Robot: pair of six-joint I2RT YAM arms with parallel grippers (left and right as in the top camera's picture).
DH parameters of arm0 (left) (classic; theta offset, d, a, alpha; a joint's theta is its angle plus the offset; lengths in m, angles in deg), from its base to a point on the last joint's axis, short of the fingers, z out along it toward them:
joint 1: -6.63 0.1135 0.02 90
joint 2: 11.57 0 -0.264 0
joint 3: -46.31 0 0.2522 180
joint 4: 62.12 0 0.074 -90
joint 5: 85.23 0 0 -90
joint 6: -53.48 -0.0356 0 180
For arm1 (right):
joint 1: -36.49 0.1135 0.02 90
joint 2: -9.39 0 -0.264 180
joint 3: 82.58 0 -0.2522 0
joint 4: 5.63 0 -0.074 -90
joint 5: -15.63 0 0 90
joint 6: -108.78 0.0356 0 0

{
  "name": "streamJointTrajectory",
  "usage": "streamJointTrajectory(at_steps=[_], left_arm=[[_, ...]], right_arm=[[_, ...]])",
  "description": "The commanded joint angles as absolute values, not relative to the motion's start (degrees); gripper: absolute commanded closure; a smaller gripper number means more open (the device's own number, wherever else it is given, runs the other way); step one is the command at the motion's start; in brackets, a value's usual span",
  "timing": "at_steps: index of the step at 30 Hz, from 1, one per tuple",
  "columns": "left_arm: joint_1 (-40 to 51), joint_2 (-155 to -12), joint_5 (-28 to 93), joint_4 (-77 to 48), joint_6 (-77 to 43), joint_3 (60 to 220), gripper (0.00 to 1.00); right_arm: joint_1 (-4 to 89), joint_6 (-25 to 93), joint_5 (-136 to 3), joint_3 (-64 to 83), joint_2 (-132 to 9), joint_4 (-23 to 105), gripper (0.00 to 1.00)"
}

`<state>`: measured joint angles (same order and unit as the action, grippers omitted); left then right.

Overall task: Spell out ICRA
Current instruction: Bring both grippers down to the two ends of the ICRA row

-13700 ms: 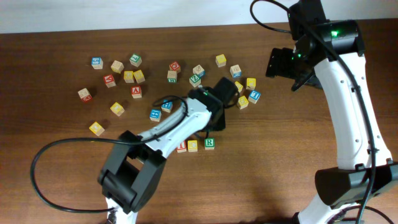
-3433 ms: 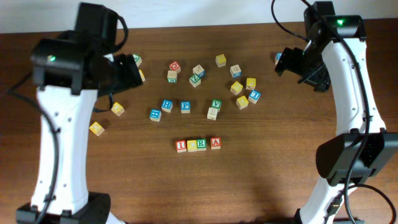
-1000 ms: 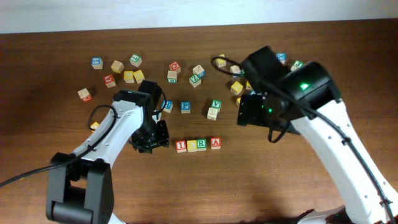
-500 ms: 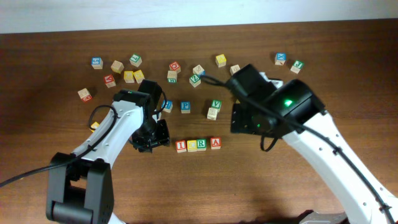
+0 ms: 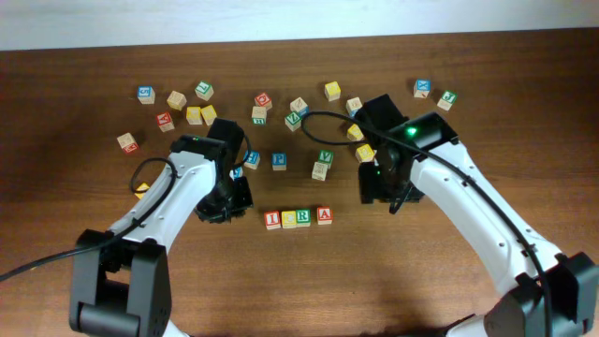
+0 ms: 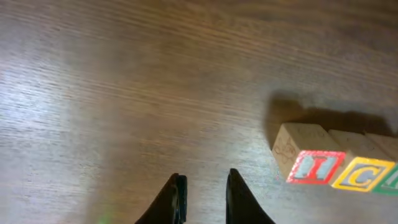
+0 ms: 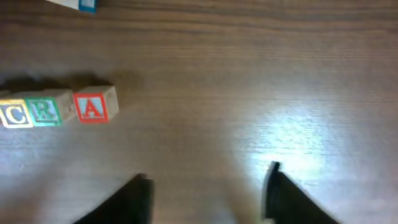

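Observation:
Four letter blocks stand in a row at the table's middle: I [image 5: 272, 219], C [image 5: 289, 218], R [image 5: 304, 218], A [image 5: 324, 215]. My left gripper [image 5: 225, 201] hovers just left of the row. In the left wrist view its jaws [image 6: 205, 199] stand a narrow gap apart over bare wood, with the I block [image 6: 311, 167] and C block [image 6: 362, 174] to the right. My right gripper [image 5: 379, 183] hangs to the right of the row. It is open [image 7: 208, 193] and holds nothing, and the C [image 7: 13, 114], R [image 7: 45, 111] and A [image 7: 92, 107] blocks lie up left of it.
Several loose letter blocks are scattered across the back of the table, from a cluster [image 5: 192, 112] at the left to two blocks [image 5: 432, 92] at the right. Nearer ones sit behind the row [image 5: 279, 161] [image 5: 323, 165]. A yellow block [image 5: 142, 190] lies beside the left arm.
The right arm has come down toward the row, and its jaws have narrowed. The left jaws have closed to a narrow gap; the left arm moved back to the left.

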<state>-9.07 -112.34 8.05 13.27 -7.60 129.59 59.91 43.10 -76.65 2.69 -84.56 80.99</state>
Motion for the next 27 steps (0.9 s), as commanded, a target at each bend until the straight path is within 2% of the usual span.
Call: streamJointTrajectory(at_steps=[1, 3, 7, 10, 15, 20, 21, 27], left_arm=[[-9.25, -112.05, 5.39, 12.55, -7.4, 129.42, 1.0], [-9.25, -112.05, 5.39, 11.61, -7.42, 129.42, 1.0], [-9.25, -112.05, 5.37, 10.62, -7.42, 129.42, 1.0], [-9.25, -112.05, 5.34, 10.45, -7.44, 129.42, 1.0], [-11.37, -112.05, 6.92, 6.71, -9.61, 126.38, 1.0], [-11.76, -112.05, 8.12, -0.57, -9.61, 120.28, 1.0], [-11.74, -112.05, 10.22, -2.53, -9.59, 119.14, 1.0], [-11.74, -112.05, 11.42, -4.19, -10.24, 118.25, 1.0]], right_arm=[[59.65, 42.99, -75.75, 3.52, -86.38, 78.26, 0.96], [59.21, 42.14, -73.68, 3.52, -87.05, 76.6, 0.96], [52.87, 28.74, -60.39, 3.54, -87.86, 74.74, 0.96], [50.64, 21.09, -58.49, 5.03, -87.86, 74.59, 0.96], [50.77, 32.83, -56.06, 15.37, -89.13, 60.95, 0.96], [52.56, 33.02, -56.39, 15.91, -89.65, 57.85, 0.96], [52.61, 36.26, -57.98, 16.24, -90.07, 57.8, 0.96], [52.61, 39.25, -60.45, 16.26, -94.27, 57.39, 0.96]])
